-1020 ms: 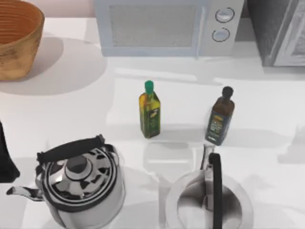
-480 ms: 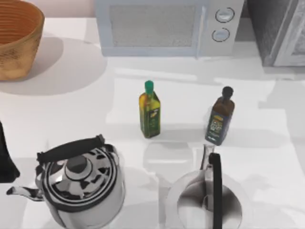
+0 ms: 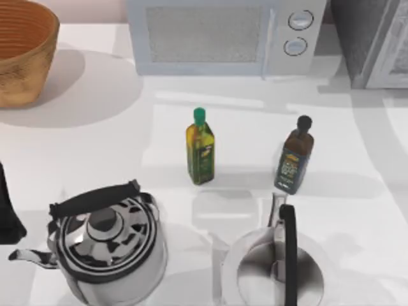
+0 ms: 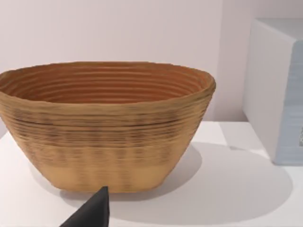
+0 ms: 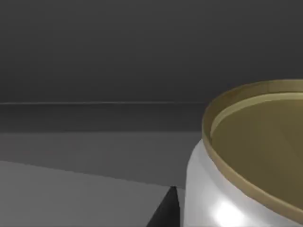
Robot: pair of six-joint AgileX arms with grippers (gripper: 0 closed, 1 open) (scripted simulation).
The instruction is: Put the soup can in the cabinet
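Right wrist view: the soup can [image 5: 246, 165] was seen close up, its gold rim and silvery wall set against dark grey surfaces.

A dark fingertip [image 5: 165, 210] of the right gripper was seen just beside the can, but whether it was gripped could not be told. In the top view, the cabinet [image 3: 370, 38] was placed at the table's [image 3: 95, 140] far right corner, beside the microwave [image 3: 223, 35]. The left arm [image 3: 7, 210] was parked at the left edge; its grip could not be judged.
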